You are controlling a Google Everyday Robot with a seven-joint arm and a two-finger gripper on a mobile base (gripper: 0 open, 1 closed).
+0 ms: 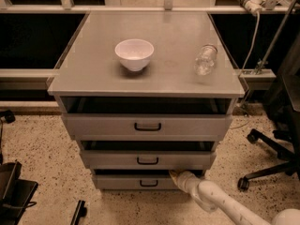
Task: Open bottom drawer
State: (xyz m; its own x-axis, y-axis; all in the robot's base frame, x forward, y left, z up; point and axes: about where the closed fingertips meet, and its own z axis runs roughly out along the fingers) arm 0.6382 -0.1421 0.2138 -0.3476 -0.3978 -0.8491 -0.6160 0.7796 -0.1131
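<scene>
The gripper (175,174) sits low against the upper right edge of the bottom drawer (122,182), which is slightly out. Its state cannot be told. The handle (148,183) lies just left. Above, the middle drawer (108,160) and top drawer (93,125) stand ajar, insides dark. Farther up-left sits a white bowl (134,54). Up-right is a clear bottle (205,60), seemingly lying down.

The tool (175,175) is low, at the bottom drawer (123,182).
</scene>
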